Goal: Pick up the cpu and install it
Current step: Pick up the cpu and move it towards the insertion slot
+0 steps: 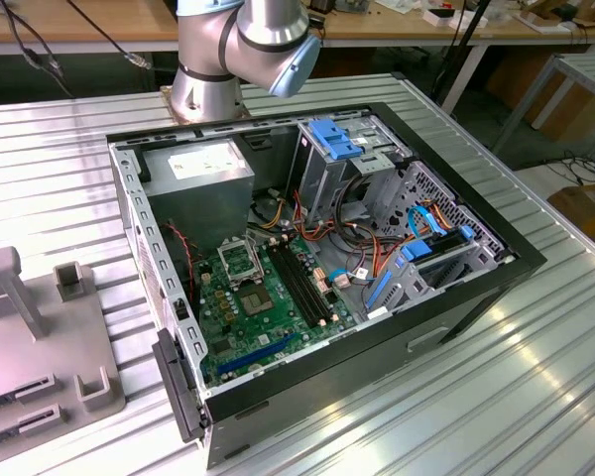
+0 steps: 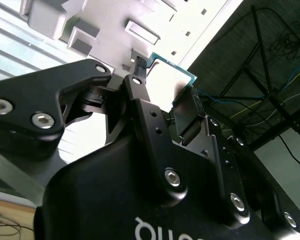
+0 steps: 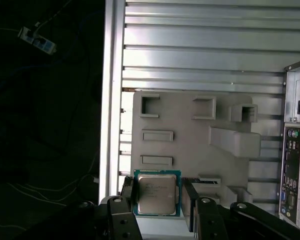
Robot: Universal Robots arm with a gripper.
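Note:
The cpu (image 3: 156,192), a small square chip with a silvery-grey top and a thin green rim, sits between my gripper's (image 3: 157,199) two black fingers (image 3: 127,196), which press on its opposite edges. It hangs in the air above the grey parts fixture (image 3: 190,135). In the second wrist view the cpu (image 2: 176,71) shows as a bright, green-edged plate clamped at the tips of my gripper (image 2: 165,90). Inside the open computer case (image 1: 476,288), the black-framed socket (image 1: 240,260) on the green motherboard (image 1: 278,317) stands apart from the arm.
The grey fixture (image 1: 40,347) with posts and slots lies on the ribbed metal table (image 1: 535,397) at the exterior view's left of the case. The table's edge (image 3: 110,100) runs close to the fixture. The arm's base (image 1: 208,79) stands behind the case. Cables and drive bays (image 1: 357,169) fill the case.

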